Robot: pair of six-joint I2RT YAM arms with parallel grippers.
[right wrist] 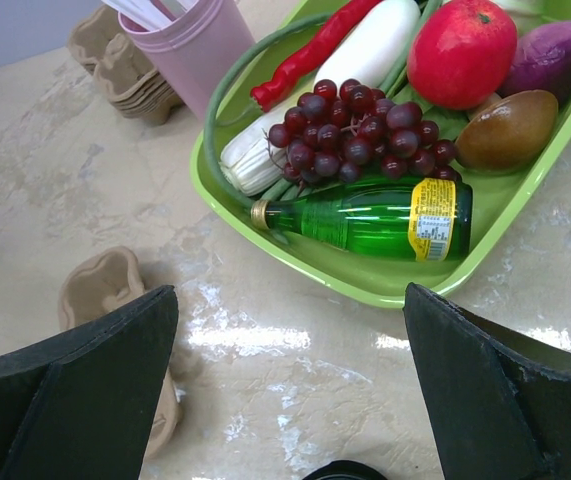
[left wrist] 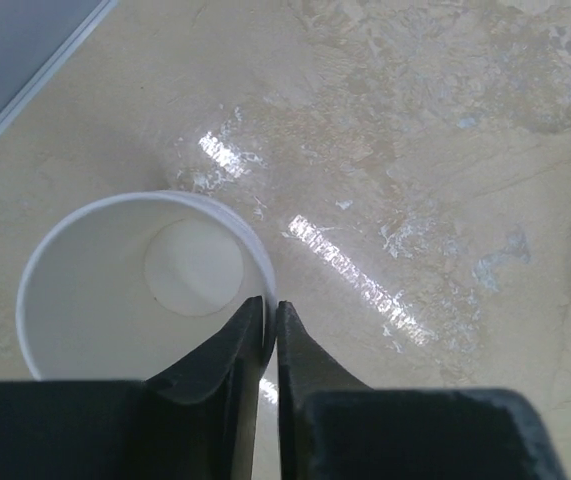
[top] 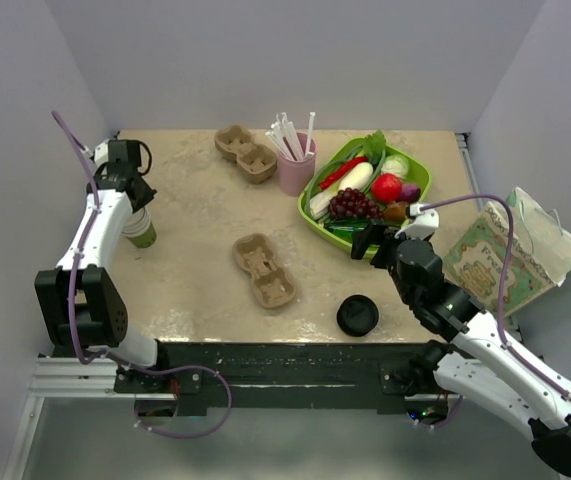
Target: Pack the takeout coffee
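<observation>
Left jaws nearly together, pinching rim wall of takeout coffee cup (left wrist: 85,300): one finger (left wrist: 227,352) inside, other outside. Left gripper (left wrist: 270,308) body cuts off cup's near side. Wrist view shows only lidless white interior; from above, gripper covers cup mouth and only greenish side shows. Right gripper (right wrist: 287,298) jaws wide apart, gripping nothing. Green tray (right wrist: 345,282) just beyond them. Black lid (right wrist: 331,470) between them, cut off at frame bottom. Cardboard carrier (right wrist: 105,285) half hidden behind left finger.

The paper coffee cup (left wrist: 95,300) stands upright and lidless, green outside, white and empty inside. Its rim wall is pinched between the jaws of the left gripper (left wrist: 270,312), one finger inside and one outside.
</observation>
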